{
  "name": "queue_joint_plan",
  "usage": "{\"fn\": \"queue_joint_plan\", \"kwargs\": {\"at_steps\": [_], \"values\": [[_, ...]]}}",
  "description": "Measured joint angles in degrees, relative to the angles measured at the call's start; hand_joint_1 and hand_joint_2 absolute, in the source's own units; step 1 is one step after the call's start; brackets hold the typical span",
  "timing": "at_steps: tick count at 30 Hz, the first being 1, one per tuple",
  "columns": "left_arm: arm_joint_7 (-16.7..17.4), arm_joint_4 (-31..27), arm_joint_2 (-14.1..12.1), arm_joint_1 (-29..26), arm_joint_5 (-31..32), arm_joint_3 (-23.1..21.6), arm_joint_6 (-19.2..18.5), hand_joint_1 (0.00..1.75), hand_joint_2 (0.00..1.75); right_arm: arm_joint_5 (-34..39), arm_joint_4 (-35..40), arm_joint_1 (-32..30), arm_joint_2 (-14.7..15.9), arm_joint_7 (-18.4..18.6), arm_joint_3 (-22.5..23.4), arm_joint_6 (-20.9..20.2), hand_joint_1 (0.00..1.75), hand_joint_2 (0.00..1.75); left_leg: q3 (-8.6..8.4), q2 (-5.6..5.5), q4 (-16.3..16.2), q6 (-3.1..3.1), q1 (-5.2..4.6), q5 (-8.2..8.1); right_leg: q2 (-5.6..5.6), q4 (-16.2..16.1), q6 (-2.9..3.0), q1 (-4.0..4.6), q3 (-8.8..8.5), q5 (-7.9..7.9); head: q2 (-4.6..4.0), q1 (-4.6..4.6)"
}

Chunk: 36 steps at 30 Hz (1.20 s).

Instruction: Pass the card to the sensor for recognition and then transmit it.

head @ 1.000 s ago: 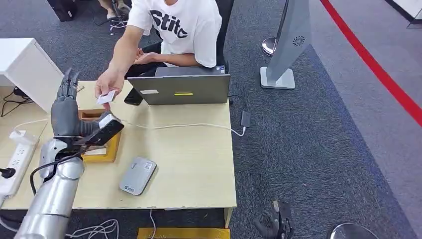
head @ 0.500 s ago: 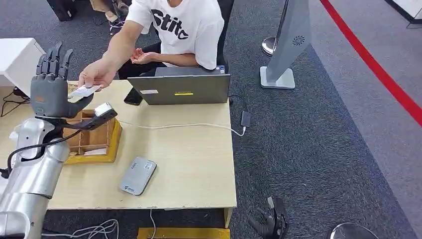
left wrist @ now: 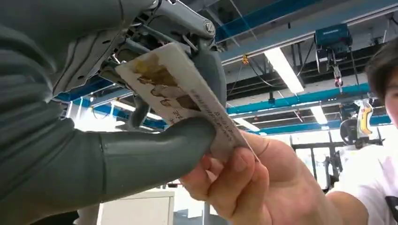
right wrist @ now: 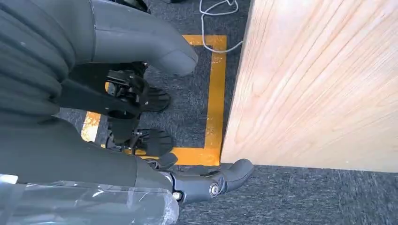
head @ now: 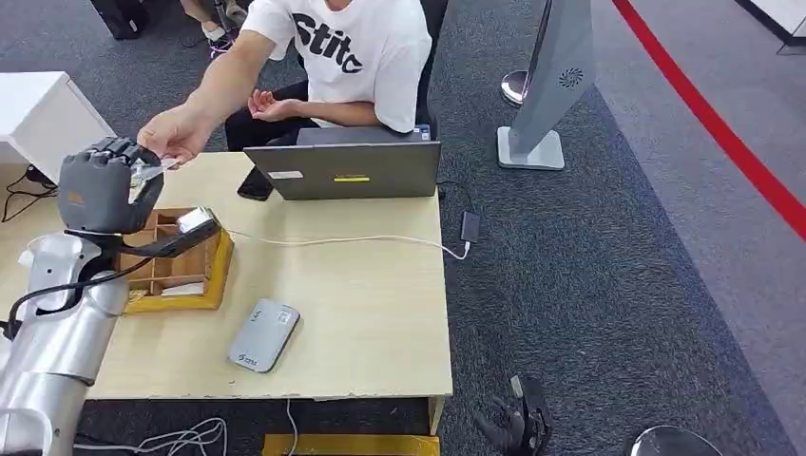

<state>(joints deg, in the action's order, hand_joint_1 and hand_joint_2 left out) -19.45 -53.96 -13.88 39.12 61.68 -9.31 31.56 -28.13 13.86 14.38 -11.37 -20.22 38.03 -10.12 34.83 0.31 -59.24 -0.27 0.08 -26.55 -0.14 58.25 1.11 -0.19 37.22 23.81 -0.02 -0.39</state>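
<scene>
Pale wood desk (head: 361,313) held a grey laptop (head: 344,169) and the grey card reader (head: 263,334). Left hand (head: 103,185) clenched on the card (left wrist: 187,101), which the seated person's hand (head: 174,136) also pinched: handover underway. Next, I judged, carry it to the reader. Right hand (right wrist: 155,117) hung empty, fingers apart. Shirt read "Stitc".

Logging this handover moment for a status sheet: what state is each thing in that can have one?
card: pinched by both the robot's left hand and the person's hand
left hand: raised, fingers curled onto the card
person's hand: holds the card's other end
right hand: hangs beside the table, holds nothing
laptop: lid open
sensor: lies flat on the table, untouched
</scene>
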Motion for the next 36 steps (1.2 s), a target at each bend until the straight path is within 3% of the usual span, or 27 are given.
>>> {"fn": "queue_joint_plan", "kwargs": {"at_steps": [5,9,16,18,20,24,27,32,36], "values": [[-0.8,0.3,0.0,-0.8,0.7,0.0,2.4,1.75,1.75,0.0,0.0,0.0,0.0,-0.3,0.0,0.2,0.00,1.75,-0.01,0.01,0.0,0.00,0.00,0.00,0.01,0.0,0.00,0.00,0.00,0.00,0.00,-0.02],[-1.9,-3.7,0.6,-6.6,1.6,0.0,5.5,1.75,1.75,0.9,0.0,-0.4,0.0,-1.0,0.0,0.3,0.00,1.75,-0.05,0.04,0.0,0.00,-0.01,-0.01,0.08,0.0,0.00,-0.01,0.01,0.01,0.00,0.00],[-1.7,-8.6,1.4,-11.4,2.0,0.0,5.6,1.75,1.75,1.0,0.0,-0.8,0.0,-1.2,0.0,0.4,0.00,1.75,0.07,0.01,0.0,0.02,-0.01,-0.02,0.03,0.0,-0.01,-0.01,0.06,0.01,0.00,0.00],[-3.4,-10.3,1.9,-13.1,1.2,0.0,6.2,1.75,1.75,1.7,0.0,-0.9,0.0,-1.6,0.0,0.9,0.00,1.75,0.04,0.04,0.0,0.02,-0.03,-0.04,0.05,0.0,-0.01,-0.03,0.05,0.01,0.00,-0.02],[-4.6,-13.4,2.8,-16.6,1.7,0.0,7.5,1.75,1.75,2.5,0.0,-1.2,0.0,-2.2,0.0,1.0,0.00,1.75,-0.01,0.07,0.0,0.07,-0.07,-0.09,0.10,0.0,-0.01,-0.07,0.05,0.01,0.00,-0.04],[-8.0,-23.8,8.7,-30.1,7.9,-1.6,8.2,1.75,1.75,4.1,0.0,-2.6,0.2,-4.2,0.1,1.3,0.00,1.75,0.06,0.06,0.0,0.21,-0.10,-0.23,0.10,-0.1,-0.22,-0.09,0.05,0.16,0.00,0.02],[-8.1,-26.8,11.7,-36.3,9.8,-2.6,8.2,1.75,1.75,5.2,0.0,-3.4,0.3,-4.6,0.1,1.3,0.00,1.75,0.08,0.08,0.0,0.30,-0.11,-0.38,0.11,-0.2,-0.32,-0.10,0.04,0.23,0.00,0.00],[-5.2,-23.3,14.6,-40.4,12.0,-3.0,8.2,1.75,1.75,5.5,0.0,-3.9,0.7,-5.2,0.1,2.3,0.00,1.75,0.10,0.02,0.0,0.35,-0.11,-0.39,0.03,-0.2,-0.39,-0.11,0.00,0.27,0.00,-0.02],[-6.0,-17.8,16.2,-40.8,15.8,-0.2,8.2,1.75,1.75,5.3,0.0,-3.9,0.7,-5.2,0.1,2.8,0.00,1.75,0.11,0.03,0.0,0.39,-0.11,-0.34,0.03,-0.2,-0.34,-0.11,-0.01,0.23,0.00,-0.02]]}}
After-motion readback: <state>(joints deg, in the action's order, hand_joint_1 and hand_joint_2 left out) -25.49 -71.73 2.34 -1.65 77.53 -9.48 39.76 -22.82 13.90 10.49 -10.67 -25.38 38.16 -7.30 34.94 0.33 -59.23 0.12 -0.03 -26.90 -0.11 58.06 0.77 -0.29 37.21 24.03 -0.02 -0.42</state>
